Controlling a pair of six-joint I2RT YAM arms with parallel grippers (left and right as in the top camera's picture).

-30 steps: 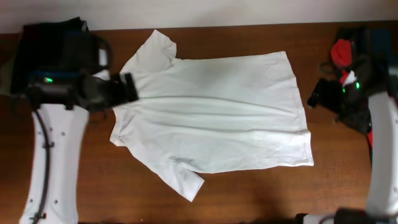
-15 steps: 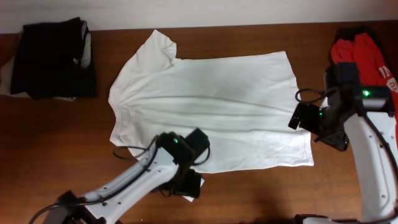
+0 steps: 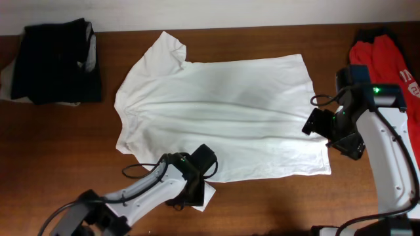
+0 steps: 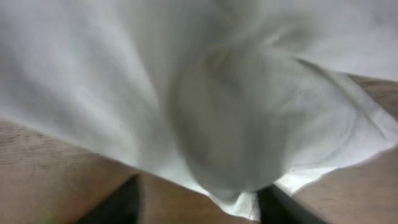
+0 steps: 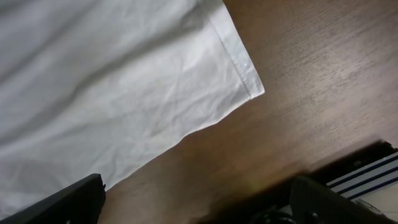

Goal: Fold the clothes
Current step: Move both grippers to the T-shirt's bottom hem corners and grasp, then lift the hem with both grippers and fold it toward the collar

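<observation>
The clothes, a white T-shirt, lie spread flat on the brown table, collar to the left and hem to the right. My left gripper is down over the front sleeve. In the left wrist view the sleeve's bunched fabric sits between the dark fingertips, which stand apart with wood showing beside the cloth. My right gripper hovers at the front right hem corner, open over bare wood, with nothing between its fingers.
A pile of black clothing lies at the back left corner. A red garment lies at the back right, just behind the right arm. The table's front edge runs close below the front sleeve.
The left arm swung from the collar at the back left to the front sleeve and came down on it, its jaws narrowing. The right arm moved in to the hem corner.
</observation>
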